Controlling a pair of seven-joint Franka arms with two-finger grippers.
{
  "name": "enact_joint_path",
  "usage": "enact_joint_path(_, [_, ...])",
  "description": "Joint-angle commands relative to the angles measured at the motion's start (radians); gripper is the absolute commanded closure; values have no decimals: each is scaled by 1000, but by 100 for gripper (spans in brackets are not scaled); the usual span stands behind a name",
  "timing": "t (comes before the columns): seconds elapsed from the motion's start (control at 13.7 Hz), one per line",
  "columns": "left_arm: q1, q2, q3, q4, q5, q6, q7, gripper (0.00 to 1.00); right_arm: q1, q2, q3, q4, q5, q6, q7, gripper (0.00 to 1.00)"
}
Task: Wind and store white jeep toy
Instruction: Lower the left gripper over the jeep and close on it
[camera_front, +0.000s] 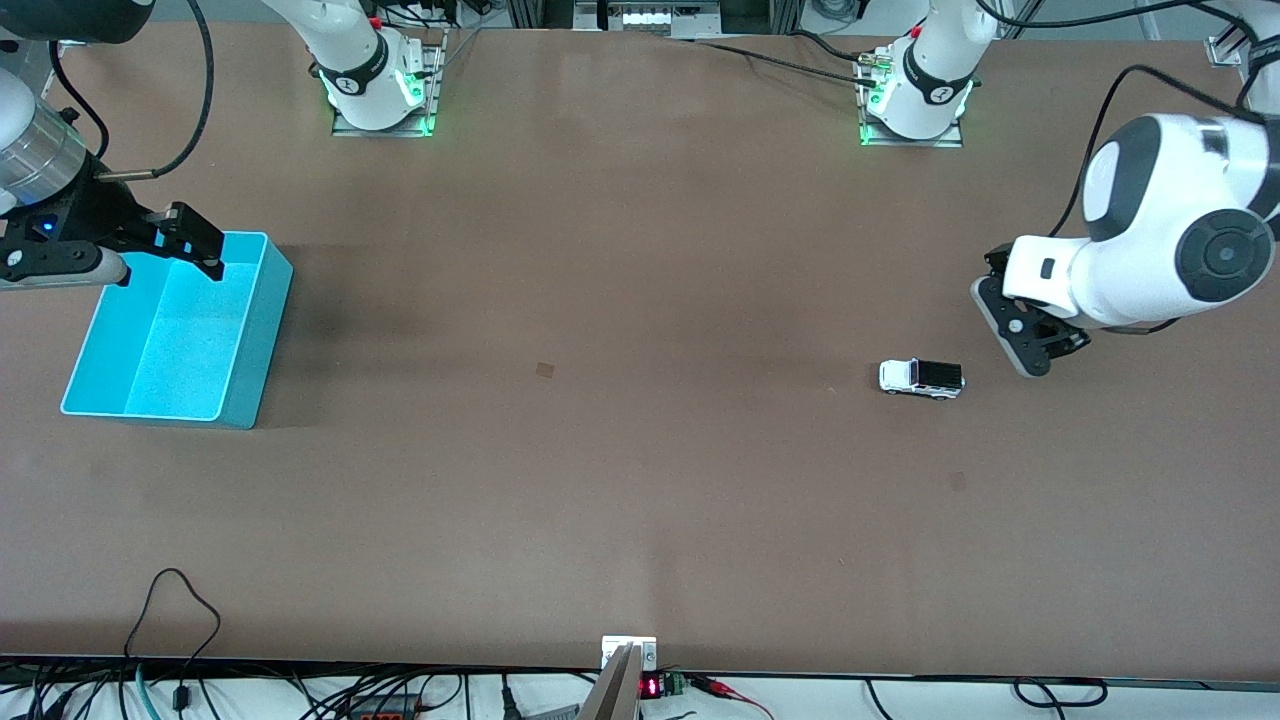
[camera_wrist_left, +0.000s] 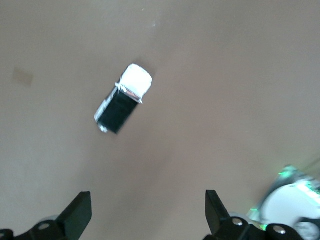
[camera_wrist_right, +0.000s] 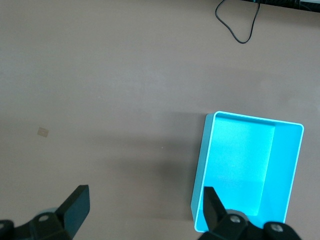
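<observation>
The white jeep toy (camera_front: 921, 378) stands on the brown table toward the left arm's end, white with a black roof. In the left wrist view the jeep (camera_wrist_left: 123, 98) lies on bare table apart from the fingers. My left gripper (camera_front: 1045, 358) is open and empty, high over the table beside the jeep, toward the table's end; its own view (camera_wrist_left: 148, 215) shows the fingers wide apart. The turquoise bin (camera_front: 170, 340) sits empty at the right arm's end. My right gripper (camera_front: 172, 262) is open and empty over the bin's rim farthest from the front camera; in its own view (camera_wrist_right: 145, 210) one finger overlaps the bin (camera_wrist_right: 200, 165).
A small tan mark (camera_front: 544, 370) is on the table's middle. A black cable loop (camera_front: 170, 610) lies at the table's front edge. The arm bases (camera_front: 380, 90) stand along the edge farthest from the front camera.
</observation>
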Motion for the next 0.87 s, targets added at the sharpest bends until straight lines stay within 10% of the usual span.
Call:
enact_joint_path(0.0, [7, -19, -3, -136, 45, 191, 176, 0, -1, 3, 1, 0, -18, -22, -13, 0])
enact_joint_path(0.29, [4, -6, -5, -311, 108, 534, 344, 0, 5, 2, 1, 0, -18, -46, 4, 0])
enact_joint_path(0.8, [8, 173, -8, -335, 132, 764, 336, 0, 13, 0, 1, -2, -19, -52, 4, 0])
